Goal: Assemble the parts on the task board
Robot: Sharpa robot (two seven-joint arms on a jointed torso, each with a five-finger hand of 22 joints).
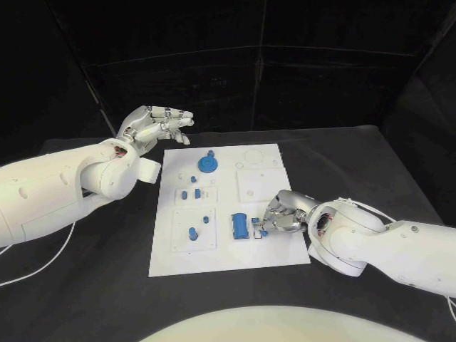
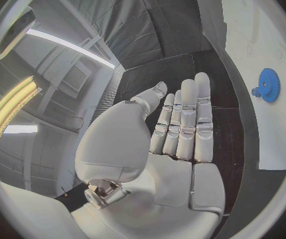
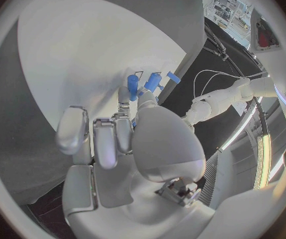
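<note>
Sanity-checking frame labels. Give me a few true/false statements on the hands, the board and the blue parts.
1. The left hand holds a blue part. False: it holds nothing, fingers apart, beyond the board's far left corner.
2. The right hand is down on the task board beside the long blue part. True.
3. The blue gear lies at the board's near edge. False: it sits in the far half, nearer the left hand.
4. The board lies on a black table. True.
5. The left hand rests on the gear. False: it is off the board, apart from it.
</note>
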